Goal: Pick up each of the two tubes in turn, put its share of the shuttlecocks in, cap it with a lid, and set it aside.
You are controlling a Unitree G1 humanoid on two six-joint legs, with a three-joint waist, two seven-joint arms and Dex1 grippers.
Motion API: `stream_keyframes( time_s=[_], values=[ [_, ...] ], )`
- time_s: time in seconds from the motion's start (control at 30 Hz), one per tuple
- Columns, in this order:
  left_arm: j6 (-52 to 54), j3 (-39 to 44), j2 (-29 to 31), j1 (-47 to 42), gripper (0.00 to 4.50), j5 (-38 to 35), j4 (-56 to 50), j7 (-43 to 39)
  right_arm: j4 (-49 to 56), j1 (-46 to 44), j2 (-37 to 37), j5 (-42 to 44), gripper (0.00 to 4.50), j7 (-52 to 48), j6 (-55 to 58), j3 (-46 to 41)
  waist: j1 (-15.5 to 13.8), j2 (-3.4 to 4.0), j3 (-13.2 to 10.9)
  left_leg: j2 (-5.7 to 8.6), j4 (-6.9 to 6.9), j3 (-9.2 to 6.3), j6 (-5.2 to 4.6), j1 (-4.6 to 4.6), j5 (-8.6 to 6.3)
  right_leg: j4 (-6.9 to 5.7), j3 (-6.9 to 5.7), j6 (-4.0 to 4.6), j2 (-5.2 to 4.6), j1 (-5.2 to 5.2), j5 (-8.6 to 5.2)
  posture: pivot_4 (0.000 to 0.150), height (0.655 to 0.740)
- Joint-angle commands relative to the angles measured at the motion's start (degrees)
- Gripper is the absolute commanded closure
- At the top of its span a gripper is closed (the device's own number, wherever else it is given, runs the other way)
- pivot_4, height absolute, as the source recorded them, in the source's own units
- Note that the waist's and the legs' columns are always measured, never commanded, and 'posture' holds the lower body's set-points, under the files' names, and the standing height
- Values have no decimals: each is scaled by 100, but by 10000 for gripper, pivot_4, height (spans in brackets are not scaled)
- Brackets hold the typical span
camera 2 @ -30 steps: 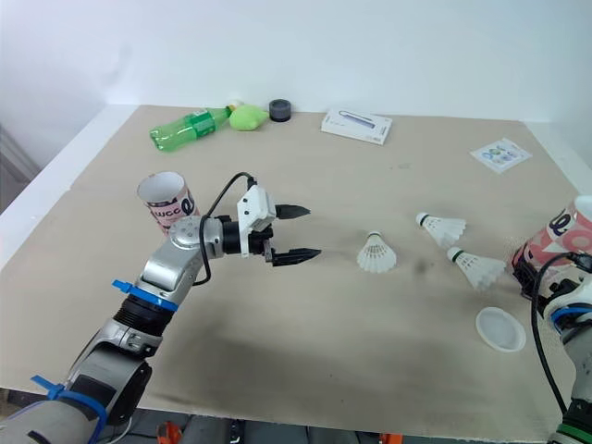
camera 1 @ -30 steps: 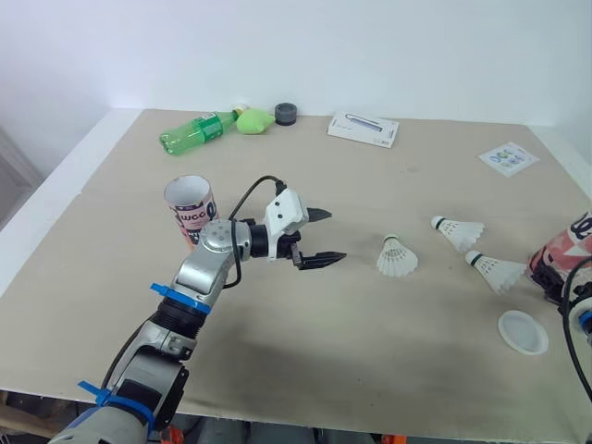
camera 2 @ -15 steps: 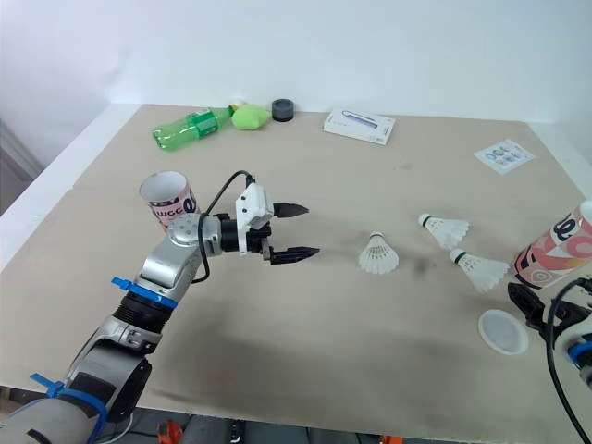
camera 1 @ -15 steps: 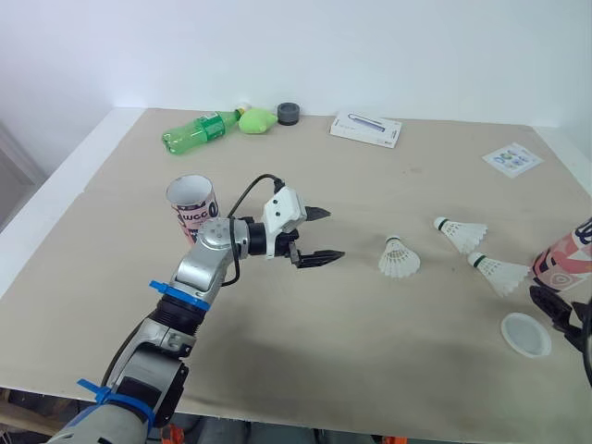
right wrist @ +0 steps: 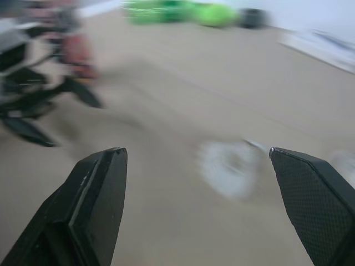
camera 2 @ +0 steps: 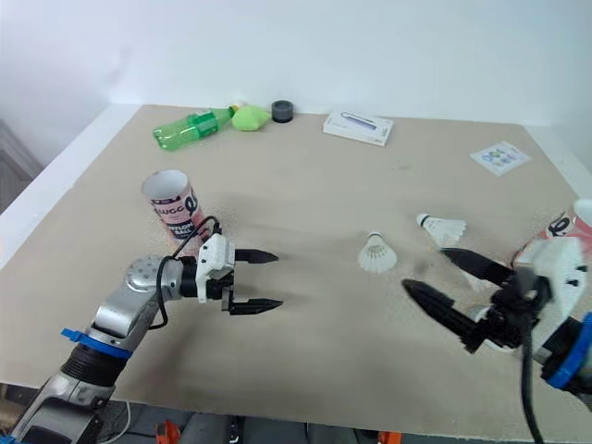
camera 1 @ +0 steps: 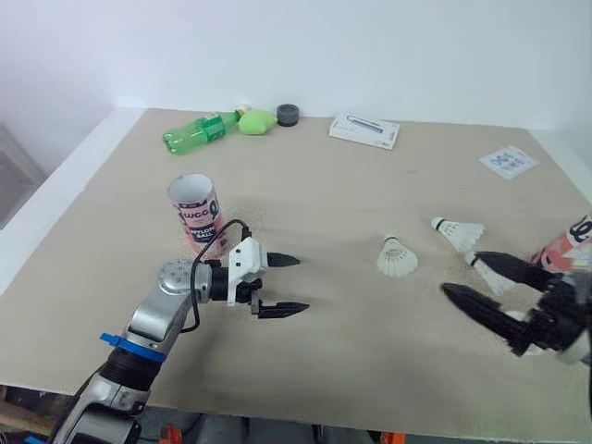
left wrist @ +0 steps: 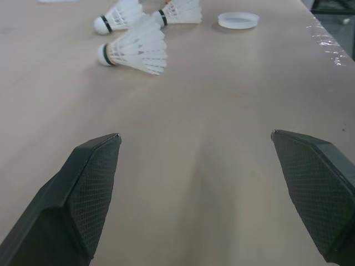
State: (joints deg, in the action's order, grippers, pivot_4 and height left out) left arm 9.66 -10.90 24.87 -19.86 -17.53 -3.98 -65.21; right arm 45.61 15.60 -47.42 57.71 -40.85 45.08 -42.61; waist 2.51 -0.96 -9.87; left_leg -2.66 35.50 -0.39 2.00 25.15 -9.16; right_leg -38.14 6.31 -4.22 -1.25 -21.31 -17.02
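A pink-and-white tube (camera 1: 196,215) stands upright and open-topped at the left. My left gripper (camera 1: 302,282) hovers open and empty just to the right of it, near the front edge. Three white shuttlecocks lie at the middle right: one (camera 1: 398,256) nearest the centre, one (camera 1: 458,231) behind it, and a third (left wrist: 180,11) mostly hidden behind my right gripper in the head views. A white lid (left wrist: 238,20) lies in front of them. My right gripper (camera 1: 461,274) is open and empty above the table by the shuttlecocks. The second tube (camera 1: 566,248) stands at the right edge behind it.
Along the far edge lie a green bottle (camera 1: 199,131), a green soft lump (camera 1: 254,119), a dark roll (camera 1: 288,113) and a white box (camera 1: 363,129). A printed card (camera 1: 508,161) lies at the far right.
My left gripper has drawn back toward the front edge, still open. My right gripper has swung in from the right edge over the table, covering the lid and one shuttlecock.
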Motion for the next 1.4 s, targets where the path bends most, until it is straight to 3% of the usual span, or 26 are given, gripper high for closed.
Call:
stream_keyframes(
  time_s=[0.03, 0.3, 0.47, 0.57, 0.9, 1.07, 1.4],
  values=[
    [-117, 376, 168, 398, 0, -103, -567, 322, 227, -256, -84, -69, 957, 56, -142, 809, -19, -3, -2, 4, 0, -3, 0, 4, 0, 0, -2, -4, -3, 0, -3, 1500, 7294],
    [249, 1967, 98, 2617, 0, -712, -2214, 1769, -489, -900, 163, -1117, 957, -348, -833, 2596, 6, -31, -12, -4, -8, -7, 19, 6, -14, -2, -11, -4, -2, -7, -4, 1500, 7294],
    [-42, 2478, -224, 3916, 0, -836, -2573, 2207, -1076, -1446, 255, -1554, 957, -544, -1104, 3215, 0, -46, -17, -8, -3, 3, 19, -3, -14, 0, -12, 13, -7, -5, -16, 1500, 7294],
    [-205, 2715, -479, 4211, 0, -688, -2473, 2677, -1242, -1639, 336, -1716, 957, -630, -1210, 3493, -17, -58, -24, -9, 3, 6, 18, -3, -13, 0, -11, 15, -11, -6, -14, 1500, 7294],
    [-382, 2532, -530, 3587, 0, -148, -1809, 3325, -1429, -1847, 510, -1882, 957, -774, -1333, 3723, -52, -73, -17, -10, 1, 10, 17, 2, -12, 0, -14, 18, -8, -12, -11, 1500, 7294],
    [-145, 2453, -447, 2370, 0, 48, -991, 3766, -1334, -1846, 674, -1979, 957, -544, -1311, 3767, -81, -74, -18, -13, -2, -7, 21, 4, -15, -5, -23, 3, 8, -11, -2, 1500, 7294],
    [80, 2140, -398, 1195, 0, -6, -205, 3763, -1052, -1461, 659, -1893, 957, -266, -1233, 3318, -69, -77, -16, -5, -3, -4, 23, 5, -15, -6, -16, 5, 2, -7, 5, 1500, 7294]
  ],
)
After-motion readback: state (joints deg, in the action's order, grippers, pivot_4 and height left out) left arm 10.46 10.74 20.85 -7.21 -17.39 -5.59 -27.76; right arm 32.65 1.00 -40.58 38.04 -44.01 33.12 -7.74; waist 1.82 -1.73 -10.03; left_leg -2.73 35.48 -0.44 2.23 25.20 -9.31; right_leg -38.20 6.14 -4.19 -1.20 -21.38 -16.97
